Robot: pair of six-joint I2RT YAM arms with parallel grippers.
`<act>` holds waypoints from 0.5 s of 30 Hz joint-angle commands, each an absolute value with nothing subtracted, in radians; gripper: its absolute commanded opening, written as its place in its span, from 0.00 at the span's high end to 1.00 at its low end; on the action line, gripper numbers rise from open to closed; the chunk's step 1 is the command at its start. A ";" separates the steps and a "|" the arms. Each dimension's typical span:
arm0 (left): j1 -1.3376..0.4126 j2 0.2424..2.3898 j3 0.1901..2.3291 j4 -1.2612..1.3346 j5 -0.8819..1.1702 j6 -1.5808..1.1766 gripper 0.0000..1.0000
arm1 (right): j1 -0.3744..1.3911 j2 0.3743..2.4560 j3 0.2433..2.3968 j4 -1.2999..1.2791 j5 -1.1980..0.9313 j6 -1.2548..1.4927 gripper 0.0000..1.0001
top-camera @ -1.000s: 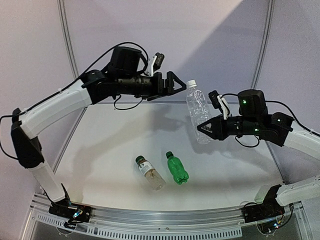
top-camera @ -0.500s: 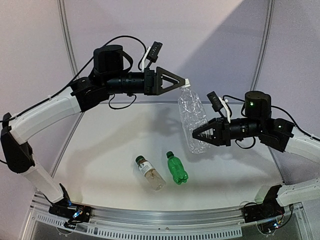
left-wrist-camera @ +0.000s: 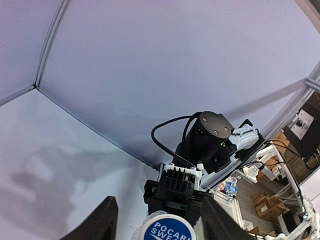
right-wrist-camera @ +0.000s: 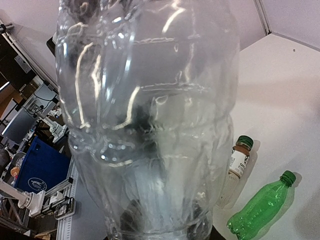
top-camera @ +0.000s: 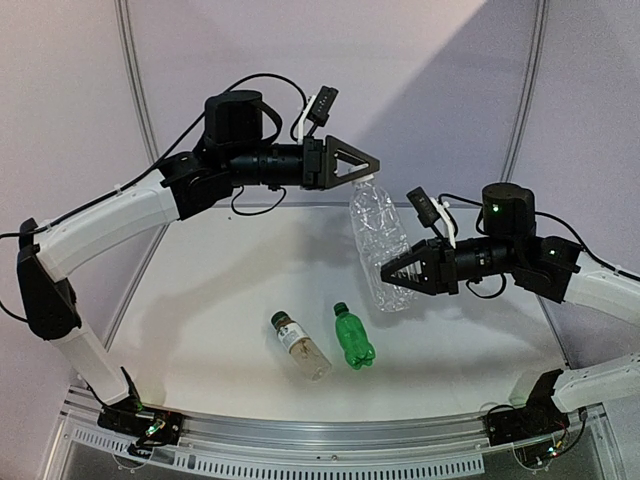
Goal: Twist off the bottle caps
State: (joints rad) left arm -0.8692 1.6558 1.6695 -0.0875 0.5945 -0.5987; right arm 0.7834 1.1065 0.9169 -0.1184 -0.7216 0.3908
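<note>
White cap (left-wrist-camera: 166, 231) is sitting atop a clear bottle (top-camera: 380, 240) tilting in mid-air above the table (top-camera: 220, 290). Left gripper (top-camera: 368, 168) is straddling the cap, a gap showing, not yet clamped. Right gripper (top-camera: 392, 270) is clamping the bottle's lower body. Likely risks: the thin bottle spinning or crumpling in that hold, or jaws slipping off the cap

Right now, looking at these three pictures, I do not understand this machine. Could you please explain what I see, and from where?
These are two robot arms fixed at a table. The wide picture looks from above and behind; the other two come from cameras on each wrist. The right gripper holds a clear ribbed bottle in the air. The left gripper has its fingers either side of the white cap, with a gap showing. A green bottle and a labelled bottle lie on the table, caps on.
</note>
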 commanded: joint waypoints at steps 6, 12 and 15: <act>-0.862 1.646 1.667 -0.089 0.586 -0.595 0.47 | 0.781 1.099 0.931 -0.114 -0.732 0.376 1.00; -0.862 1.656 1.677 -0.113 0.568 -0.599 0.76 | 0.781 1.098 0.931 -0.118 -0.730 0.375 1.00; -0.864 1.666 1.692 -0.154 0.532 -0.602 0.86 | 0.781 1.097 0.932 -0.125 -0.717 0.373 1.00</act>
State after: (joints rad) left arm -0.8703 1.6554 1.6695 -0.0940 0.5858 -0.6029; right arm 0.7834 1.1065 0.9169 -0.1265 -0.7174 0.3878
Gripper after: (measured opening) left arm 0.291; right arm 0.297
